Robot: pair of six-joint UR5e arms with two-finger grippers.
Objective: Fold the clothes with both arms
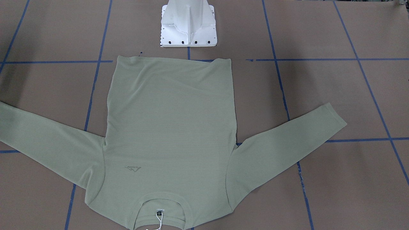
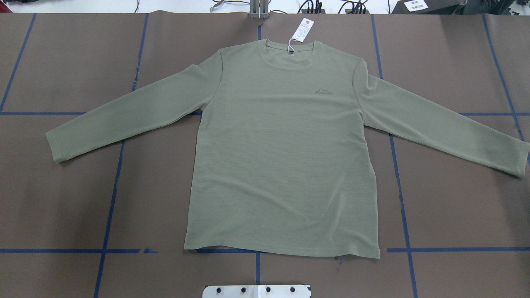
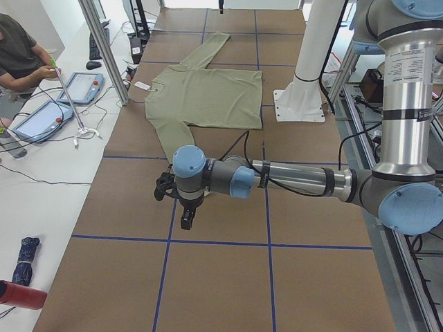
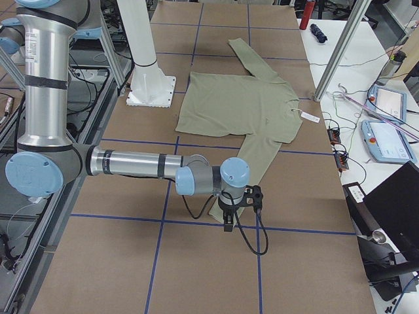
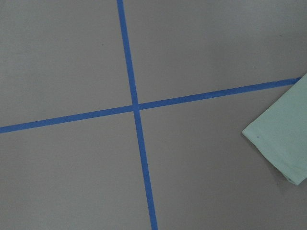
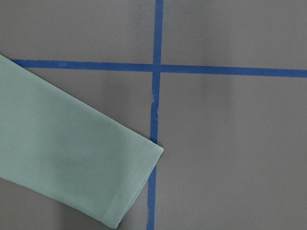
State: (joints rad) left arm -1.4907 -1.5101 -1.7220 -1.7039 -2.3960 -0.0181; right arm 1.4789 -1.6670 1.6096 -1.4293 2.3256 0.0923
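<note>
The table (image 2: 62, 198) is brown, crossed by blue tape (image 2: 109, 215) lines. A shirt (image 2: 281, 157) lies flat on it, front up, sleeves spread (collar away from the robot), its tag (image 2: 302, 30) on the surface just beyond the collar. A white base (image 1: 188, 28) stands near the hem.

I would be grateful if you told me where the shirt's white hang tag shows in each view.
Overhead: hang tag at top centre, just beyond the collar.
Front-facing: only its string, at the bottom edge, centre.
Exterior left: hang tag upper left, beside the collar.
Exterior right: hang tag right of centre, beside the collar.
Left wrist: not in it.
Right wrist: not in it.
Shared landmark: the collar, in all four exterior views.
</note>
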